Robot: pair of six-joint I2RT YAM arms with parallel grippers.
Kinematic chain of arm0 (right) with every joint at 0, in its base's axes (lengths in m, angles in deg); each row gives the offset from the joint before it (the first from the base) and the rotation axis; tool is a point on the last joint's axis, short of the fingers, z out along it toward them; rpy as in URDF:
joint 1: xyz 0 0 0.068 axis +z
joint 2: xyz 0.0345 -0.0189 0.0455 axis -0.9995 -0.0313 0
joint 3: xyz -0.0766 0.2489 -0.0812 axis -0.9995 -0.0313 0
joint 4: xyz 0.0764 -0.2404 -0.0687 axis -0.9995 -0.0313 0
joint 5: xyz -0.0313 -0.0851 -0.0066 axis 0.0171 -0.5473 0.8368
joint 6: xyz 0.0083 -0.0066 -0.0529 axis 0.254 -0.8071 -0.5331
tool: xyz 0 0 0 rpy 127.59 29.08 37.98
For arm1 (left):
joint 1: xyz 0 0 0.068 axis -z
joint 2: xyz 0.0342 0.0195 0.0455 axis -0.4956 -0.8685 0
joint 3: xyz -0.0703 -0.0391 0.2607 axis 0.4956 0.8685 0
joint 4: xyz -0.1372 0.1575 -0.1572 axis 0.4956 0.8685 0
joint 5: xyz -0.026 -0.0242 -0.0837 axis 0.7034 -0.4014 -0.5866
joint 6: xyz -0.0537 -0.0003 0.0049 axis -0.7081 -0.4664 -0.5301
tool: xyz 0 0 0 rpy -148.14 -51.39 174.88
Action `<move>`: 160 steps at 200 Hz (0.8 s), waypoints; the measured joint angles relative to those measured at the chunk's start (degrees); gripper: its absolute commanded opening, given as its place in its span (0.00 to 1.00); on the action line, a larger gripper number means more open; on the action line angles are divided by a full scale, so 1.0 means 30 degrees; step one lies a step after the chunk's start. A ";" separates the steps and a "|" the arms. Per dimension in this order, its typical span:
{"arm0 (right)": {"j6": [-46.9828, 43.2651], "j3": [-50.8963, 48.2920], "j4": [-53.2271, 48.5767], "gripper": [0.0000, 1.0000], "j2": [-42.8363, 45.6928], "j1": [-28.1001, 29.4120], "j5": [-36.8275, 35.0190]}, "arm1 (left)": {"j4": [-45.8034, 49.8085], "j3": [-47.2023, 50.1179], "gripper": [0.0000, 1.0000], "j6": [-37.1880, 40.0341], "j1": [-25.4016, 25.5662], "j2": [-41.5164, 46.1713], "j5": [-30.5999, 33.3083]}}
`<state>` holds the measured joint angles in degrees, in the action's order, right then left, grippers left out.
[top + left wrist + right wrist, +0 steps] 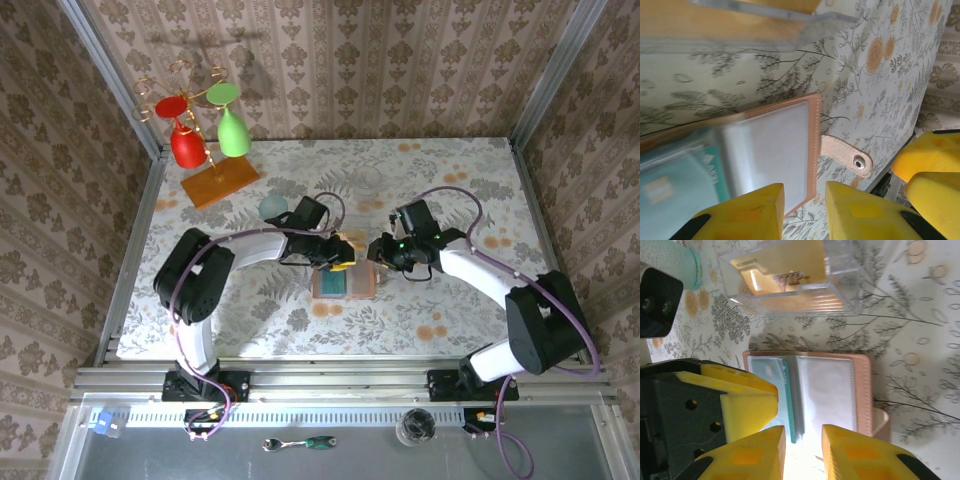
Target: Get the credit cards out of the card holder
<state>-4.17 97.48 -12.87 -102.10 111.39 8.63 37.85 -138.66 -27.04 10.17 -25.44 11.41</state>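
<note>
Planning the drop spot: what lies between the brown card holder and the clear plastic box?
Bare floral tablecloth, per the right wrist view, separates holder from box.

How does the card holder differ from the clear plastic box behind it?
The card holder lies open and flat, brown-edged with grey-blue pockets; the clear plastic box is transparent and stands taller. A teal card shows in the holder; the box holds a gold card. Both rest on the floral table.
</note>
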 measured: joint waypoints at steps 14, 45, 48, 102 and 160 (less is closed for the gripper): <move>0.0058 0.0525 0.0007 0.26 -0.0561 0.0503 0.0000 | -0.0270 0.0750 0.28 0.0000 -0.0379 0.0634 -0.0007; 0.0175 0.1668 0.0015 0.26 -0.1698 0.1530 -0.0015 | -0.1035 0.2579 0.26 -0.0015 -0.1239 0.1945 -0.0007; 0.0211 0.1763 0.0015 0.26 -0.1814 0.1610 -0.0007 | -0.1093 0.2783 0.26 -0.0022 -0.1326 0.2076 -0.0007; 0.0685 0.2521 0.0168 0.26 -0.3730 0.2841 -0.0022 | -0.2339 0.5603 0.25 -0.0109 -0.2171 0.3242 0.0000; 0.0933 0.2878 0.0248 0.26 -0.4830 0.3206 0.0000 | -0.3548 0.6681 0.14 -0.0357 -0.2514 0.3271 -0.0007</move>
<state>-1.37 106.11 -12.13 -116.59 121.00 8.63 27.21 -118.62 -28.11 2.63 -15.63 11.39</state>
